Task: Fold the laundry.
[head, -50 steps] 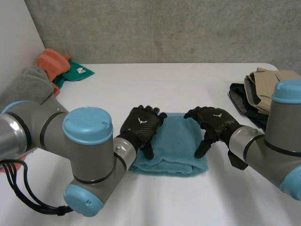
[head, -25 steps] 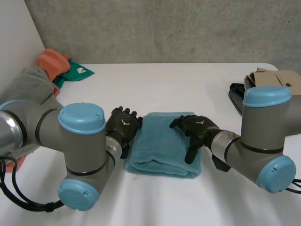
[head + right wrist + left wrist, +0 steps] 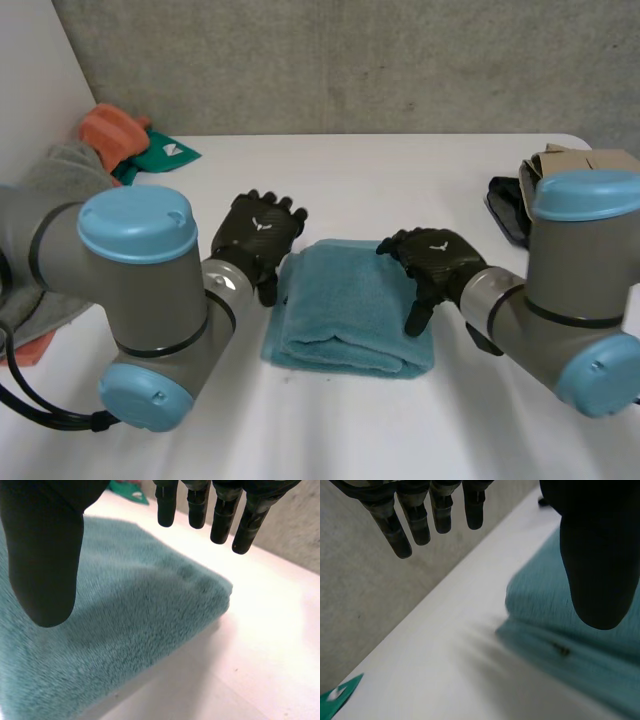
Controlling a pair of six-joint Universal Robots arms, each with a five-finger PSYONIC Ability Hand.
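Teal towel [image 3: 345, 305]: folded into a thick rectangular pad, lying flat at the centre of the white table [image 3: 400, 180]; its stacked layers show along the 6 o'clock edge.
Left hand [image 3: 258, 232]: at the towel's 10 o'clock, just beside its edge; fingers [image 3: 420, 525] straight and spread, holding nothing.
Right hand [image 3: 435, 260]: above the towel's 3 o'clock side; fingers [image 3: 220, 515] straight over the far corner and thumb pointing down, with nothing gripped. Whether it touches the pile cannot be told.
Orange cloth [image 3: 105, 128] and green cloth [image 3: 160, 155]: at the table's 10 o'clock, well apart from the towel.
Grey garment [image 3: 55, 180]: at 9 o'clock, partly behind the left arm.
Beige and dark clothes [image 3: 560, 175]: stacked at 2 o'clock.
Handling (judged): soft, light and limp, not fragile; the plush pile should give the fingers good friction, but the layers may slip on one another and sag open if only the top ply is lifted.
Where to hold (judged): pinch through all the layers at the 9 and 3 o'clock edges, one hand on each, or slide straight fingers beneath the pad and lift it level.
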